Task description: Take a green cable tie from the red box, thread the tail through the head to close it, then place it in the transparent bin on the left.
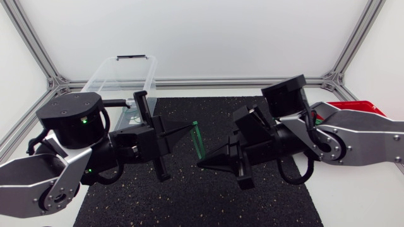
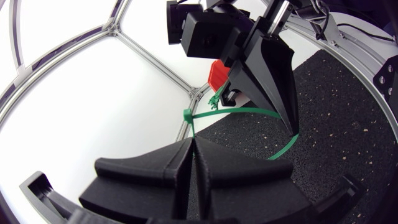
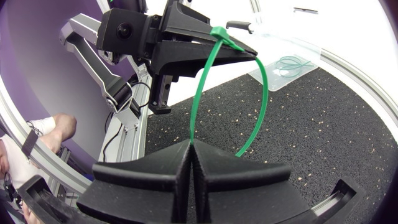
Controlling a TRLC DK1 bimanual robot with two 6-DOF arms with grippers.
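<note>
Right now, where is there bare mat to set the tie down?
Bare: the near strip of the black mat, and a smaller far patch by the transparent bin. Crowded: mid-mat, where left gripper and right gripper hold the green cable tie.

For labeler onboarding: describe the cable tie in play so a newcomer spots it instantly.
Above the middle of the black mat, the left gripper and right gripper nearly meet. The green cable tie is the thin loop pinched between them. Unlike the ties lying in the clear bin, it hangs in the air.
</note>
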